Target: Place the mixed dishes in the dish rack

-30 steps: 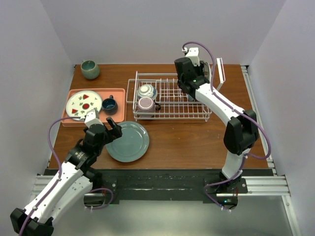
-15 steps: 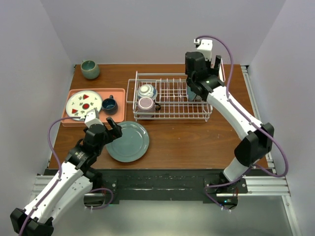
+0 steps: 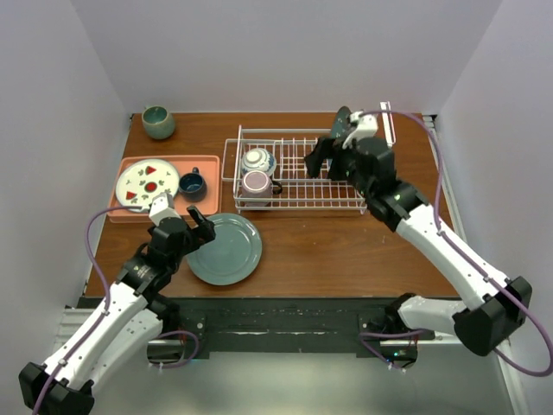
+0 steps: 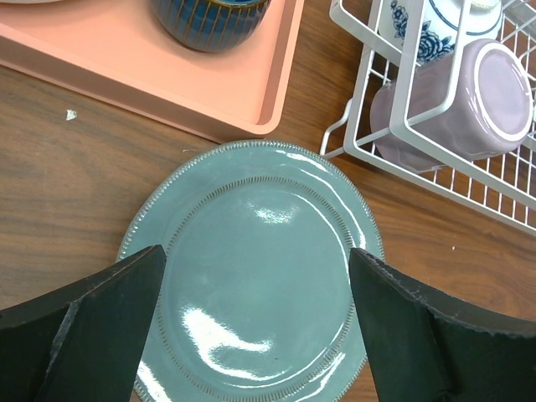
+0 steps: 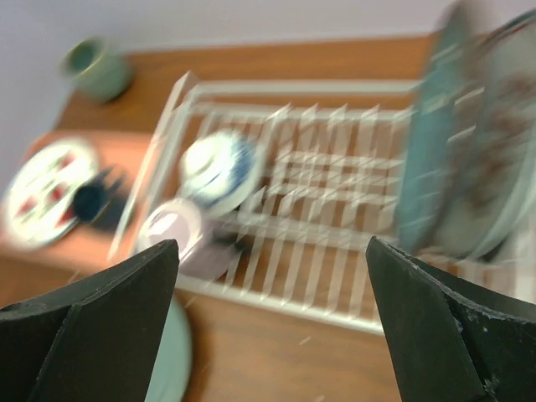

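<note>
Motion smears the right wrist view: the racked plates (image 5: 490, 151) at its right edge are blurred and cropped, their lettering unreadable. In the left wrist view, the teal plate (image 4: 255, 335) runs off the bottom edge, its sides partly hidden behind the two gripper fingers.

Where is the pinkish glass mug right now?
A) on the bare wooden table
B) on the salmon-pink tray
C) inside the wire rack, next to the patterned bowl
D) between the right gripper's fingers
C: the pinkish glass mug sits inside the dish rack at its left end, right beside the blue-and-white patterned bowl.
</note>
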Robot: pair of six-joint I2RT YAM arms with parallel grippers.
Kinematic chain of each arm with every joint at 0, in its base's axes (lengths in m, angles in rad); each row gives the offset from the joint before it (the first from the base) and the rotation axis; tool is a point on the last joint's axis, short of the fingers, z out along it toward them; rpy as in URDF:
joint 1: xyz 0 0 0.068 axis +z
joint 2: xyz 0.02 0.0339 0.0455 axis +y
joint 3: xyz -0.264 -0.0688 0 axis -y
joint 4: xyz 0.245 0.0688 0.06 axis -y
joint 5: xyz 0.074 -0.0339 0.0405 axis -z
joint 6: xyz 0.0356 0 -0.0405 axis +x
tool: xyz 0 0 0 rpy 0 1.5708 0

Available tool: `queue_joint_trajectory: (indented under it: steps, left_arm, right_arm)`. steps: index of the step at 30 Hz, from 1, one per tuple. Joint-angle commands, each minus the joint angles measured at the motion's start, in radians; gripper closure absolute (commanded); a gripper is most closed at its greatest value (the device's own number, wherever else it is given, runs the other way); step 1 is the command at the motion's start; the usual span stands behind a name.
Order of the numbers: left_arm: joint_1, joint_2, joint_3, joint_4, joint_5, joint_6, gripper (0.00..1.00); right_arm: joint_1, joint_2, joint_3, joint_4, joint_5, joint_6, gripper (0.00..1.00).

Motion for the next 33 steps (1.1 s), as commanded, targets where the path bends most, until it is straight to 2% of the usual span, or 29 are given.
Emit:
queue_joint_trajectory:
  steps: [1, 5, 11, 15, 18, 26, 33]
  left_arm:
    - [-0.002, 0.000, -0.014, 0.028, -0.011, -0.028, 0.03]
    - [-0.002, -0.007, -0.014, 0.024, -0.016, -0.026, 0.03]
    - [-0.002, -0.012, -0.017, 0.022, -0.016, -0.029, 0.03]
    - [-0.002, -0.009, -0.018, 0.022, -0.013, -0.029, 0.03]
    - [-0.002, -0.006, -0.018, 0.025, -0.007, -0.026, 0.03]
    - [-0.002, 0.016, -0.014, 0.039, 0.012, -0.001, 0.03]
    - [-0.002, 0.019, -0.021, 0.050, 0.039, 0.014, 0.03]
  right_arm:
    - [0.095, -0.060, -0.179, 0.173, -0.306, 0.134, 0.01]
    - [0.189, -0.083, -0.306, 0.215, -0.339, 0.159, 0.01]
    - [0.218, -0.070, -0.444, 0.318, -0.387, 0.241, 0.01]
    - [0.250, -0.016, -0.478, 0.382, -0.393, 0.277, 0.03]
    - [0.272, 0.062, -0.484, 0.430, -0.404, 0.306, 0.11]
    - [0.333, 0.358, -0.441, 0.539, -0.401, 0.378, 0.20]
    - [0.384, 0.527, -0.411, 0.658, -0.387, 0.459, 0.31]
